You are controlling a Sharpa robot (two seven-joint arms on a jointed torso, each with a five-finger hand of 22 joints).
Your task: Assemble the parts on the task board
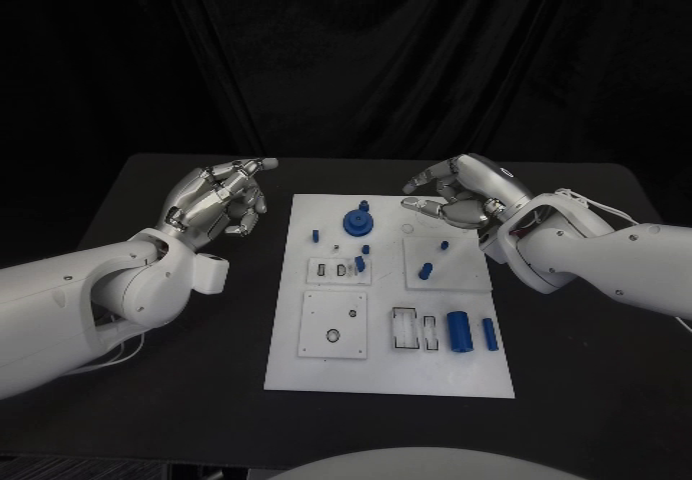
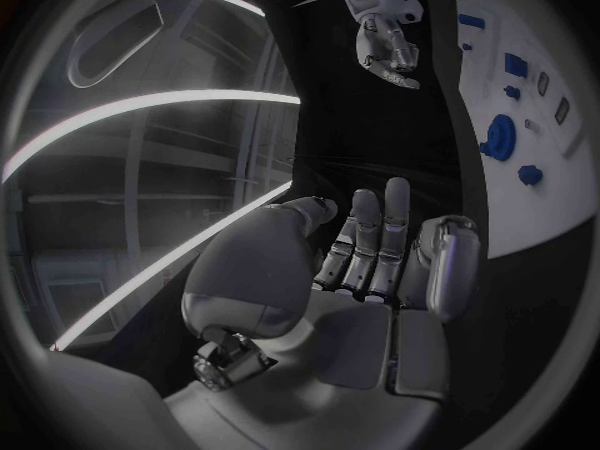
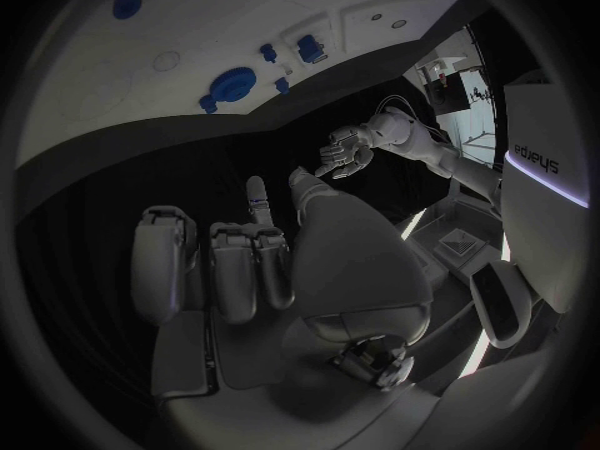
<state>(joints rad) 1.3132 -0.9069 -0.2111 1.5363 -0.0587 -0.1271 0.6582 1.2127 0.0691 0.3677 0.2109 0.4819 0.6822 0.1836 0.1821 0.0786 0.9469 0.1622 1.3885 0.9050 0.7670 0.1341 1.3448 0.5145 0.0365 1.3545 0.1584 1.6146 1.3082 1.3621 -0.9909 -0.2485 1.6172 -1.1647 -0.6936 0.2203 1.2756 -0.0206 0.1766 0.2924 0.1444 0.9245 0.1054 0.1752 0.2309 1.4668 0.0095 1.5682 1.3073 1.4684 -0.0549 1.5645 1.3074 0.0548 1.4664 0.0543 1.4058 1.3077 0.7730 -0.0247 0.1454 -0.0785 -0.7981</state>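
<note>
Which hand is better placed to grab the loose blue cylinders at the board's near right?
Probably right. The right hand hovers over the task board's right half, same side as the blue cylinders; the left hand sits off its left edge.

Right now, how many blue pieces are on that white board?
9 that I can make out on the white board: a large knob at the far end, five small ones around the middle, an oblong piece and two cylinders near the right edge. Tinier ones may escape me.
</note>
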